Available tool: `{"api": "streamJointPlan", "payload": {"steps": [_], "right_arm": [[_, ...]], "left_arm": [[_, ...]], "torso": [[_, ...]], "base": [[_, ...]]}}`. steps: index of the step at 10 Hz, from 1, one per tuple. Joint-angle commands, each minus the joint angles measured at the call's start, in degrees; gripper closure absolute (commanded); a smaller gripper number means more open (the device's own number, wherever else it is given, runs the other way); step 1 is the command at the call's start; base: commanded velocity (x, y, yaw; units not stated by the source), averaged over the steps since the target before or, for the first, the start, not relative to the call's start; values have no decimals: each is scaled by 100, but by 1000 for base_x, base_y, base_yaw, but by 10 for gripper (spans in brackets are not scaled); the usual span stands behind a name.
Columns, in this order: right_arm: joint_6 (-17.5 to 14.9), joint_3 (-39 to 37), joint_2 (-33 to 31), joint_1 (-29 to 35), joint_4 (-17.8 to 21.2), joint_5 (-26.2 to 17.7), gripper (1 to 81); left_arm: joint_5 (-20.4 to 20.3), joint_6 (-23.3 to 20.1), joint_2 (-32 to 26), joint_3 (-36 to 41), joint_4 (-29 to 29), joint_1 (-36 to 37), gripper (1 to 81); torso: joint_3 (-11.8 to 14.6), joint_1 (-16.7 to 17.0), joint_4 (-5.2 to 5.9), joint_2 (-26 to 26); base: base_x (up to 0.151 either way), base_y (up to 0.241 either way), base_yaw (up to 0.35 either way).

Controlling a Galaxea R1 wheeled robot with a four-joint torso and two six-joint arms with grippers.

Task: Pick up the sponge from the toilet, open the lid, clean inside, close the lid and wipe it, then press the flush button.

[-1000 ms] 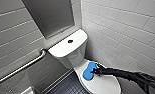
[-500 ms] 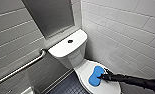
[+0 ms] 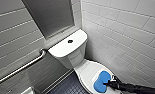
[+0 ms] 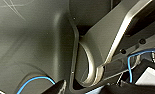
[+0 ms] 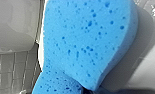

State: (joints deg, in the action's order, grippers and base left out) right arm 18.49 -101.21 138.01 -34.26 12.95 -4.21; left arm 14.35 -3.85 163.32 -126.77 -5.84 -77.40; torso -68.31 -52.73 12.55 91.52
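The head view shows the right gripper (image 3: 109,84), fingers closed on the sponge (image 3: 100,81), resting on the lid (image 3: 87,72) of the toilet (image 3: 65,48); the wrist view reveals the sponge's pores.

Counts, head view: 1 toilet (image 3: 68,51), with 1 tank and 1 bowl. 1 lid (image 3: 86,72), down. 1 flush button (image 3: 70,41) on the tank top. 1 sponge (image 3: 100,81), blue, lying on the lid. 1 right tool (image 3: 108,83) at the sponge's edge. 1 grab bar (image 3: 23,67) on the wall. 1 grey panel (image 3: 51,15) above the tank. Left wrist view: 2 blue cables, 1 low (image 4: 33,80), 1 on the other side (image 4: 129,67).
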Motion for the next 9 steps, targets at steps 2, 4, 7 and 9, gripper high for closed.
{"api": "streamJointPlan", "payload": {"steps": [2, 4, 7, 9], "right_arm": [[5, 980, -1017, -349, 6, 225, 811], [5, 1138, -1263, -832, -29, 455, 811], [-21, 1595, -1931, -1684, -73, 1114, 811], [-39, 2053, -2389, -2308, -55, 1651, 811]], "left_arm": [[525, -80, -80, 100, 13, -26, 10], [525, -81, -80, 91, 13, -26, 10], [525, -107, -106, 100, 13, -26, 10], [525, -107, -97, 100, 13, -26, 10]], "torso": [[0, 0, 0, 0], [0, 0, 0, 0], [2, 0, 2, 0], [2, 0, 2, 2]], "base": [[0, 0, 0], [0, 0, 0], [0, 0, 0], [0, 0, 0]]}}
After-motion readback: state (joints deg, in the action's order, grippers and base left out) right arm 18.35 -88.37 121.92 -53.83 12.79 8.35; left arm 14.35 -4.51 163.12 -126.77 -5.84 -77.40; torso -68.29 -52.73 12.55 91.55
